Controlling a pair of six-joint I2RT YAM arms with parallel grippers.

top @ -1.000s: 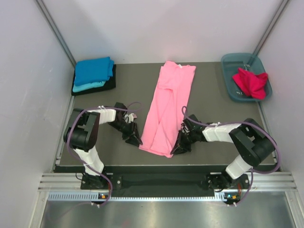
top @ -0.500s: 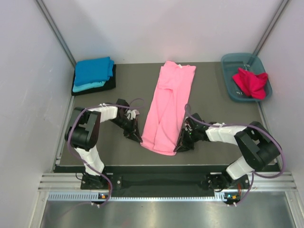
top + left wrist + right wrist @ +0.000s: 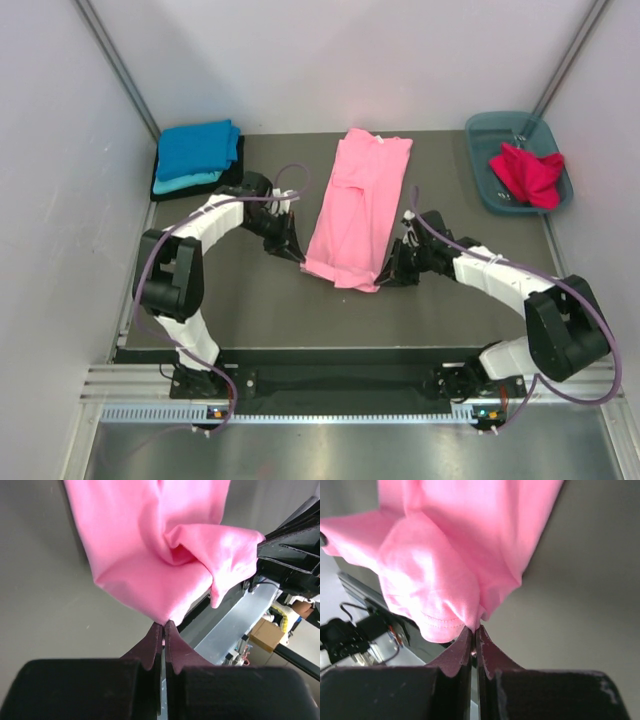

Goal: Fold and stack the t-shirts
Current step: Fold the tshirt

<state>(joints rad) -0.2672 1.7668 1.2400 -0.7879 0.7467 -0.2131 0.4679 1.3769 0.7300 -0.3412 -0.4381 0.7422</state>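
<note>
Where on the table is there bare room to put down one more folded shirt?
Bare table lies between the pink shirt and the tub, and along the near edge. Crowded: the shirt's near end, where the left gripper and right gripper clamp it.

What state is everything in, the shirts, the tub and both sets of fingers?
Light pink cotton t-shirt: folded into a long strip, near end raised.
Left fingers: shut on its near left corner.
Right fingers: shut on its near right corner.
Bright blue t-shirt: folded, top of the stack.
Turquoise t-shirt: folded, under it.
Black t-shirt: folded, at the bottom.
Crimson red t-shirt: crumpled in the tub.
Blue-grey plastic tub: holds the red shirt.
</note>
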